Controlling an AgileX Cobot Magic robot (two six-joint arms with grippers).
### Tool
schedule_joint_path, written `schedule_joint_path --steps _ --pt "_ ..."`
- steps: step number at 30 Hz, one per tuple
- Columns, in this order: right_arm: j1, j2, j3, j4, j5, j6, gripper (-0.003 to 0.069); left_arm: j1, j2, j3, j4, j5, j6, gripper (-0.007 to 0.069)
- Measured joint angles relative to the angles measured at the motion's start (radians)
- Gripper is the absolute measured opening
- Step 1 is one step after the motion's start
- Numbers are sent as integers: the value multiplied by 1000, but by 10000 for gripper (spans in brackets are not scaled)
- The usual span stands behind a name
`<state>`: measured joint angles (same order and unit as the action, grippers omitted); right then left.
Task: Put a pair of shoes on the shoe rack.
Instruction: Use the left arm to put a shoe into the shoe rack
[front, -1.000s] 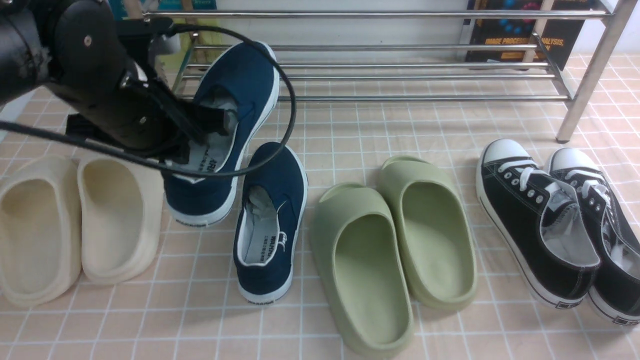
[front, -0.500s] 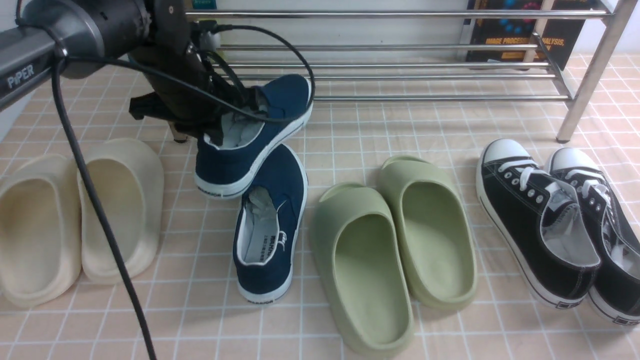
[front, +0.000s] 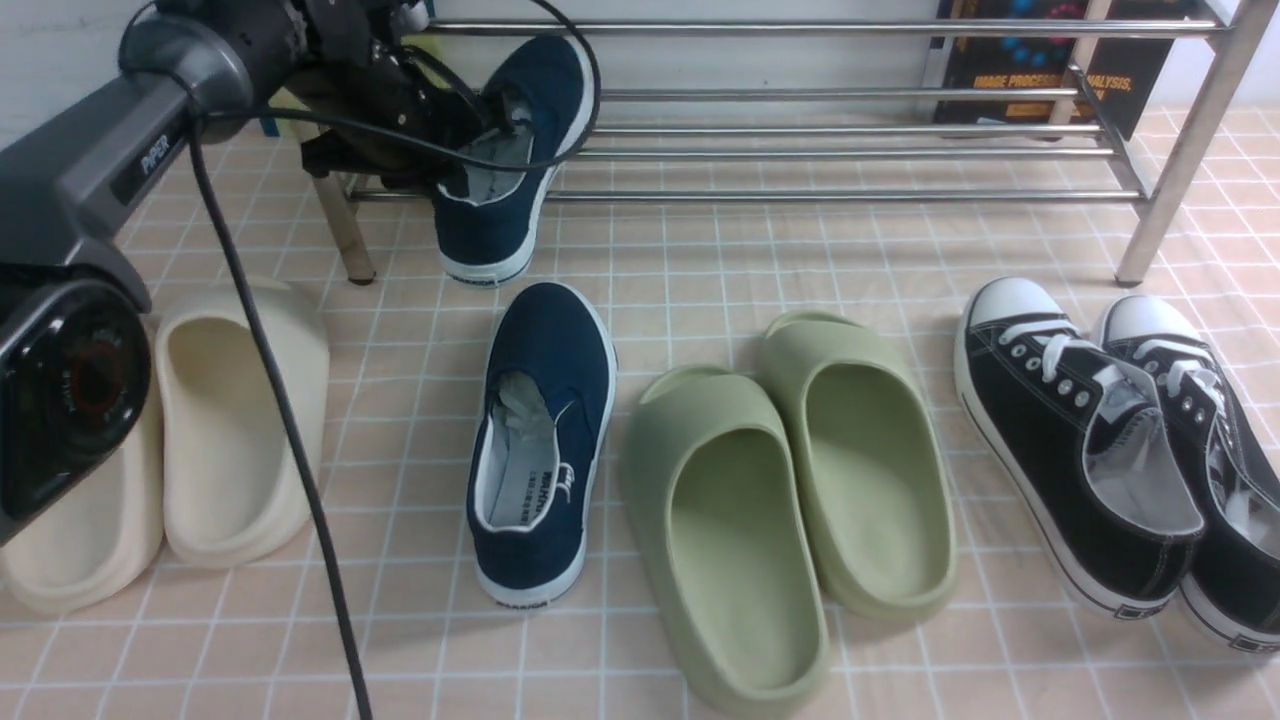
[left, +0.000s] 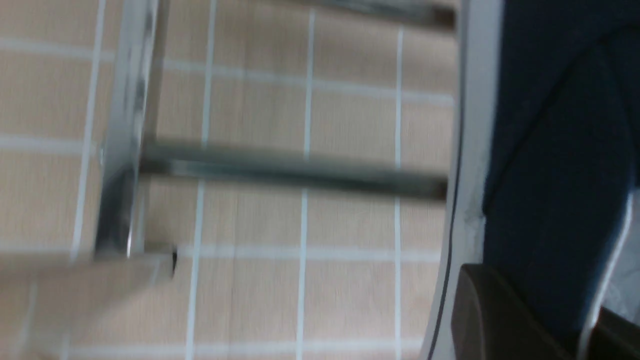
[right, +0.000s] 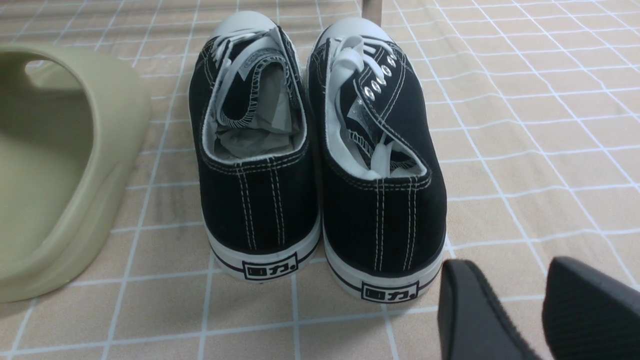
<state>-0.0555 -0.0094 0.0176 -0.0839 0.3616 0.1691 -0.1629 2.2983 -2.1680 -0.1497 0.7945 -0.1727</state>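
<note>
Carried to the shoe rack (front: 850, 130), navy shoe (front: 545, 90) points toe-first away, heel low, left jaws gripping it.

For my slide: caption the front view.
Left gripper holds navy shoe at the shoe rack; mate lies on the floor.

**Colour rundown, shoe by shoe**

Navy slip-ons (front: 545, 440) with white soles and lining, sage-green slides (front: 720, 520), cream slides (front: 235, 420), black lace-ups (front: 1050, 430) with white toe caps. Floor (front: 700, 250) is peachy tile, white grid. Rack (front: 850, 130) is shiny silver.
</note>
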Motion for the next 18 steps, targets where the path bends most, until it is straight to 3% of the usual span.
schedule_joint_path --steps 3,10,14,18 --pt "0 0 0 0 0 0 237 0 15 -8 13 -45 0 110" --pt "0 0 0 0 0 0 237 0 4 -19 20 -52 1 288" --pt "0 0 0 0 0 0 237 0 -58 -19 37 26 28 337" --pt "0 0 0 0 0 0 237 0 -159 -23 63 112 93 331"
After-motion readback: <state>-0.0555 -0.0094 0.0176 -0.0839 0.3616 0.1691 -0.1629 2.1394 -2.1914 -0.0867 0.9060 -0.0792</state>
